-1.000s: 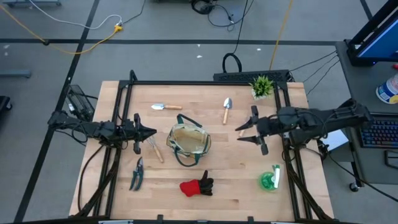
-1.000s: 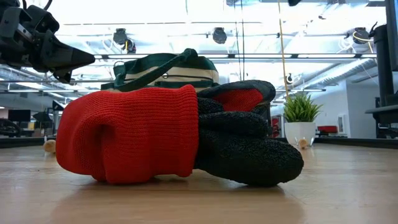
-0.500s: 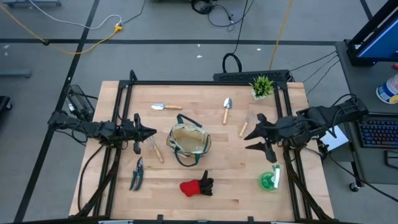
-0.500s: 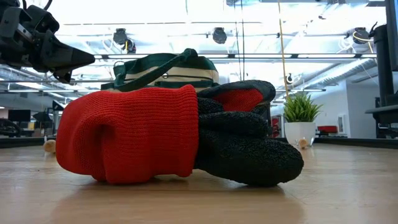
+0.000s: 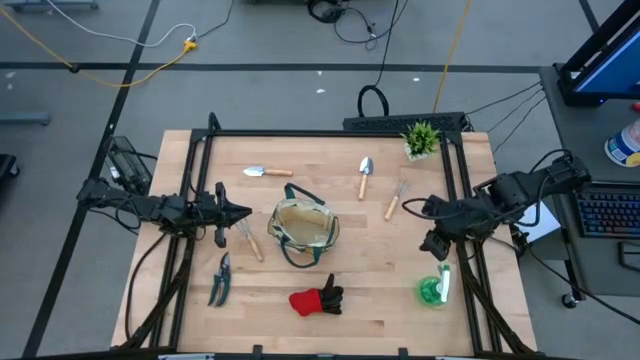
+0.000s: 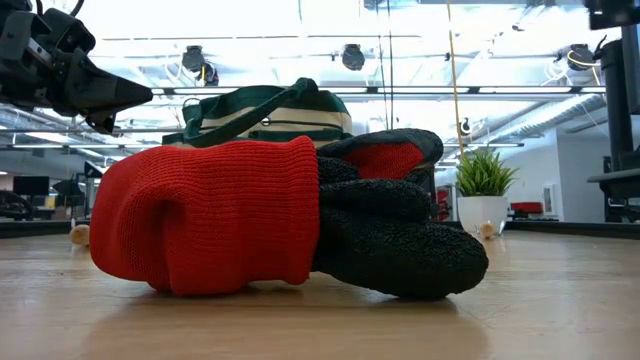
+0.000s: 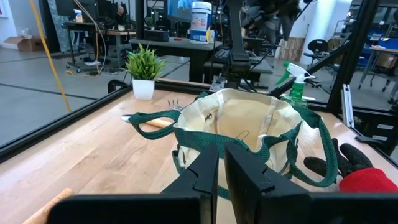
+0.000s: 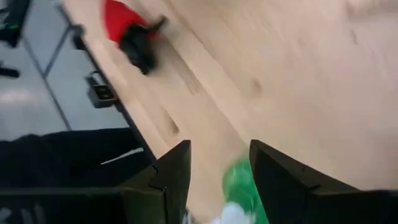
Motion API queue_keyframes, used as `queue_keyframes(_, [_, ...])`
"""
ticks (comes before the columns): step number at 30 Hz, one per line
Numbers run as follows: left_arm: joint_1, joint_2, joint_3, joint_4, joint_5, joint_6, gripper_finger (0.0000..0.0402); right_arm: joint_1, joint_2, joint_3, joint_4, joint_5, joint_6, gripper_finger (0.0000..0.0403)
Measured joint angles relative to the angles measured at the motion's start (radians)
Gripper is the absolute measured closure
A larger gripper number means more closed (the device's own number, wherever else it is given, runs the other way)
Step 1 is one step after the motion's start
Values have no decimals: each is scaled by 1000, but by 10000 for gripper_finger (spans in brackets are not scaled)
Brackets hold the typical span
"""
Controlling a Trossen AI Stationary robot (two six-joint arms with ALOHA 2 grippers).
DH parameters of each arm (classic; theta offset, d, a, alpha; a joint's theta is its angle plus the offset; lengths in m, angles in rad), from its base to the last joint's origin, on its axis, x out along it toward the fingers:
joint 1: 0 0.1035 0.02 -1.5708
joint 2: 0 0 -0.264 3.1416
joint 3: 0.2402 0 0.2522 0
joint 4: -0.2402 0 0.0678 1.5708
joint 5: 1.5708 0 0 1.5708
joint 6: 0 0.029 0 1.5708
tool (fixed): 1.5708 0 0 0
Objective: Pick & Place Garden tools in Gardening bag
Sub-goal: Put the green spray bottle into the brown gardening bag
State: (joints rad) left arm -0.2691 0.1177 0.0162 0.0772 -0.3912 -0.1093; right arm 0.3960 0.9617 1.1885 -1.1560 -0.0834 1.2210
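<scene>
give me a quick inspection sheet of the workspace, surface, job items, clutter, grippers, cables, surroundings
surface: wooden table in a dark frame.
job's things: gardening bag mid-table, open, with no tool seen inside; two trowels, a hand fork, a second fork, pruning shears, red-and-black glove and green spray bottle all lie on the wood.
clutter: small potted plant at the far right corner.
grippers: left gripper beside the bag, nearly shut, empty; right gripper open above the spray bottle.
cables: yellow and white leads on the floor.
surroundings: keyboard on a side desk.
</scene>
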Motion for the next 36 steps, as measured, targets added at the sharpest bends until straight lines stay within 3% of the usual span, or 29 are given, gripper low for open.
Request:
queue_keyframes(12, [0, 0, 0, 0, 0, 1, 371, 71, 0, 0, -23, -26, 301, 248])
queue_keyframes(36, [0, 0, 1, -17, -1, 1, 371, 386, 57, 0, -51, -77, 844, 248])
